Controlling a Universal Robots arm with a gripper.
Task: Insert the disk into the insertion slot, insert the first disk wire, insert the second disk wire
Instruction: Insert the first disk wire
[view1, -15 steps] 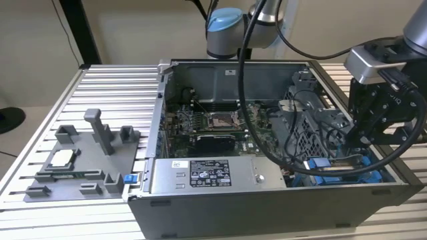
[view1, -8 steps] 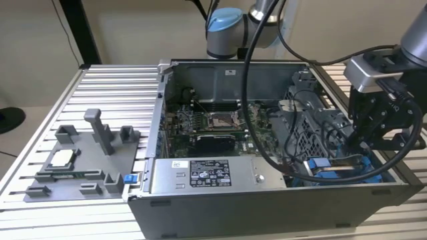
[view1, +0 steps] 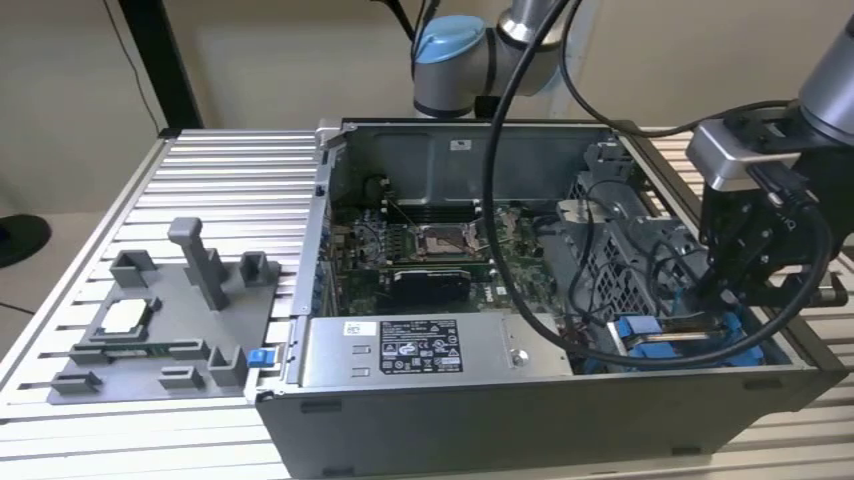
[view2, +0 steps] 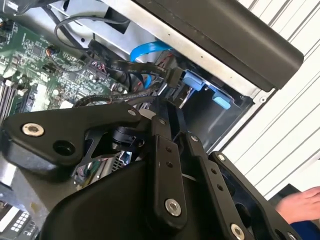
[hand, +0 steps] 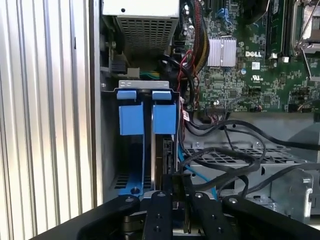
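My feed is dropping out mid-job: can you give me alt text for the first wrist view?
The gripper hangs over the blue disk caddy, whose two blue tabs sit side by side in the bay at the edge of the open computer case. Black cables cross the metal cage beside it, with the green motherboard and grey power-supply box beyond.

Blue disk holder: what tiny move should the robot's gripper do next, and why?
Probably a slow, short push straight toward the disk's blue caddy. In the first wrist view the gripper sits in line with the caddy beside the case wall, and black cables crowd its other side, so sideways motion might snag them.
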